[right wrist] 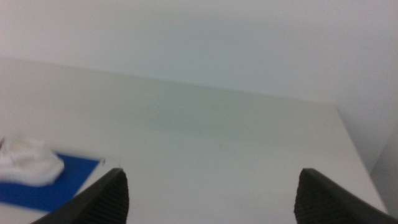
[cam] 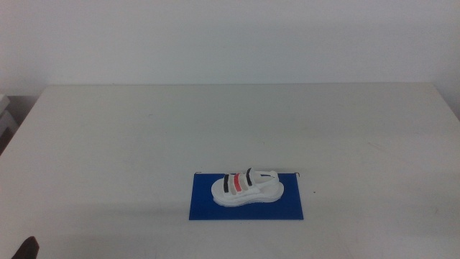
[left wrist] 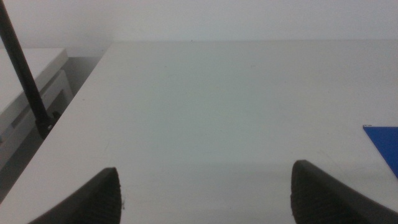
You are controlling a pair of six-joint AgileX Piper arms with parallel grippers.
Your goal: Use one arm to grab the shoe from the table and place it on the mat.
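Note:
The shoe (cam: 247,187), white with black and red straps, lies flat on the blue mat (cam: 205,210) near the front middle of the white table (cam: 144,129). No gripper touches it. My left gripper (left wrist: 206,175) is open and empty, well left of the mat, whose corner (left wrist: 384,146) just shows in the left wrist view. A dark tip of it shows at the middle view's bottom left (cam: 26,249). My right gripper (right wrist: 212,178) is open and empty, off to the right of the shoe (right wrist: 28,163) and mat (right wrist: 43,190), and out of the middle view.
A white unit (cam: 6,115) stands beyond the table's left edge. It also shows in the left wrist view (left wrist: 31,87), with a black rod (left wrist: 25,74) in front of it. A plain white wall runs behind the table.

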